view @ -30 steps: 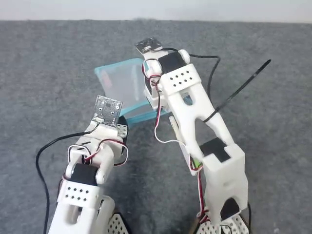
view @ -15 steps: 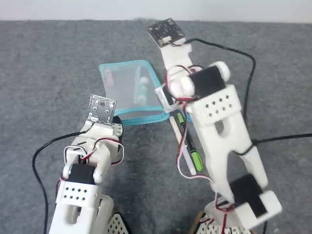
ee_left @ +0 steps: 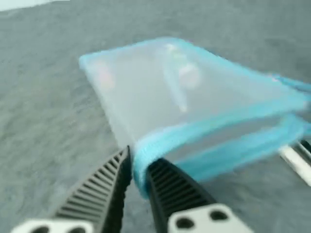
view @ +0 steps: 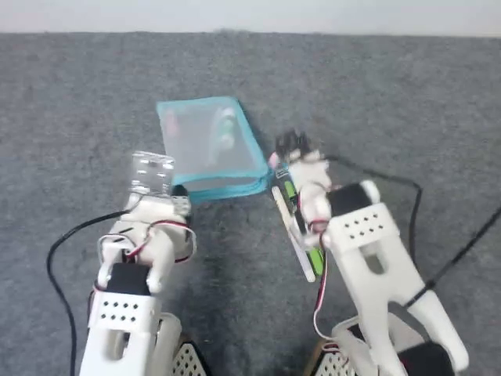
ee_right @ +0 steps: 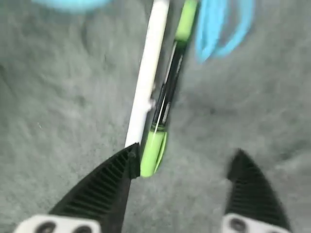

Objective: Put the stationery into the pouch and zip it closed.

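A translucent pouch (view: 205, 145) with a teal edge lies on the grey mat, and a pink item (view: 173, 122) and a green-and-white item (view: 227, 128) show through it. My left gripper (ee_left: 139, 177) is shut on the teal edge at the pouch's (ee_left: 184, 92) near corner. A white pen (ee_right: 147, 82) and a green-and-black pen (ee_right: 166, 109) lie side by side just right of the pouch. My right gripper (ee_right: 182, 187) hangs open close above their near ends, one finger beside the green pen's tip. The same two pens, white (view: 296, 244) and green (view: 313, 254), lie partly under the right arm.
Grey carpet-like mat (view: 86, 94) covers the whole table. A black cable (view: 462, 251) trails right of the right arm. A teal loop of the pouch (ee_right: 221, 24) lies beyond the pens. Both arm bases stand at the near edge.
The right arm has drawn back from over the pouch toward the near side and now hangs over the pens. The pouch is uncovered. The left arm shifted slightly left, still gripping.
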Tool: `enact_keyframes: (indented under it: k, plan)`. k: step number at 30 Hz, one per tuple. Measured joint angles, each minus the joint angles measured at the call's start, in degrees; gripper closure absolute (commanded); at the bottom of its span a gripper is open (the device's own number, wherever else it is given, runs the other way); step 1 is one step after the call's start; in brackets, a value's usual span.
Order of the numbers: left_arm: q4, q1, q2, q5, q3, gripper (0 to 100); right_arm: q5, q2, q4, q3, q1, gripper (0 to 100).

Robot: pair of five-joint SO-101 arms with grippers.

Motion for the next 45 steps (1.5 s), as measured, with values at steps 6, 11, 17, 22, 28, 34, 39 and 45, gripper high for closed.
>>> enact_keyframes:
  k: [6, 11, 17, 22, 28, 34, 39, 45]
  plan:
    - [0.0, -9.8, 0.0, 2.6, -1.1, 99, 1.5, -0.3, -4.1, 8.6, -0.1, 86.8]
    - [0.0, -10.7, 0.0, 2.7, -1.1, 99, 2.0, -0.8, -7.8, 12.9, -0.1, 86.1]
    - [0.0, -10.0, 0.0, 2.7, -1.1, 99, 2.4, -0.8, -11.3, 17.2, -0.1, 86.1]
    - [0.0, -10.0, 0.0, 2.7, -1.1, 99, 2.5, -0.8, -13.9, 19.5, -0.1, 86.4]
    - [0.0, -10.0, 0.0, 2.9, -1.1, 99, 2.4, -1.1, -15.6, 21.1, 0.2, 86.5]
    - [0.0, -10.0, 0.0, 2.9, -1.1, 99, 2.4, -1.1, -17.1, 21.6, 0.2, 86.5]
    - [0.0, -10.0, 0.0, 2.9, -1.1, 99, 2.5, 4.0, -19.2, 20.7, 2.9, 87.5]
    - [0.0, -10.0, 0.0, 3.1, -1.1, 99, 2.5, 8.4, -19.5, 17.7, 7.0, 97.9]
